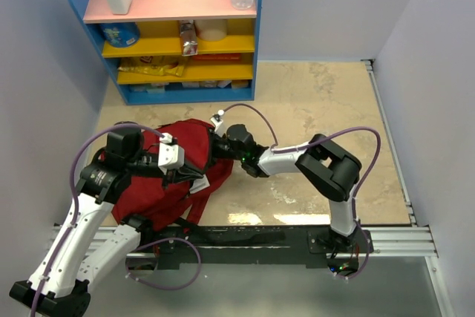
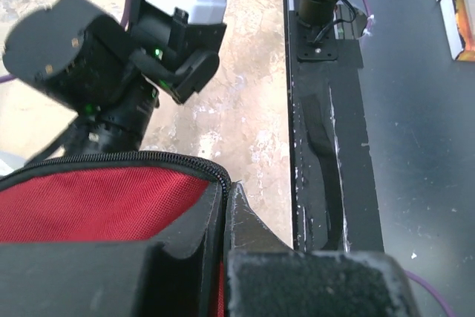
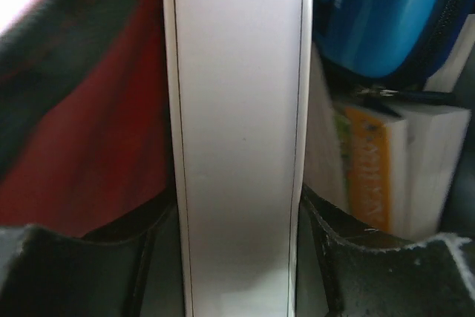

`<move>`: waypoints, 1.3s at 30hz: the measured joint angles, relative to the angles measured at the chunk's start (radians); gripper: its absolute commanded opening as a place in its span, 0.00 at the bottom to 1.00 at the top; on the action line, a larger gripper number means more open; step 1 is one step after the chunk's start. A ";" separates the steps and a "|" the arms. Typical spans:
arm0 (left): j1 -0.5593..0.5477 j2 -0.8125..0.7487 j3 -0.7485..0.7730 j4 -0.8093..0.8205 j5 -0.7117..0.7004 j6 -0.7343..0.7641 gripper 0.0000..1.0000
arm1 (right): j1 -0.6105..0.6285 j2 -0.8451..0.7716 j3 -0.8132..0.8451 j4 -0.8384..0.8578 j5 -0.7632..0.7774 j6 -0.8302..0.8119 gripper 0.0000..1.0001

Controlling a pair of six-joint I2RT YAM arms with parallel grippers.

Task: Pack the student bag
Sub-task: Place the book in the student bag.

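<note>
Left gripper pinches the bag rim to hold its mouth open; right gripper clamps a white book edge-on for insertion.

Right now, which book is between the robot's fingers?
The plain white book, pinched between the right fingers. The orange-spined book sits beside it, ungripped, next to the blue case.
</note>
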 measured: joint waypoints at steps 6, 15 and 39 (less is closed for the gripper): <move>-0.001 0.000 -0.017 0.056 0.034 -0.063 0.00 | 0.039 0.098 0.065 -0.010 -0.024 -0.058 0.19; -0.001 0.011 -0.039 0.148 0.069 -0.173 0.00 | 0.075 0.226 0.240 -0.051 -0.046 -0.071 0.20; -0.108 0.186 0.072 0.035 -0.043 0.091 0.00 | -0.056 -0.017 0.188 -0.440 0.502 0.043 0.38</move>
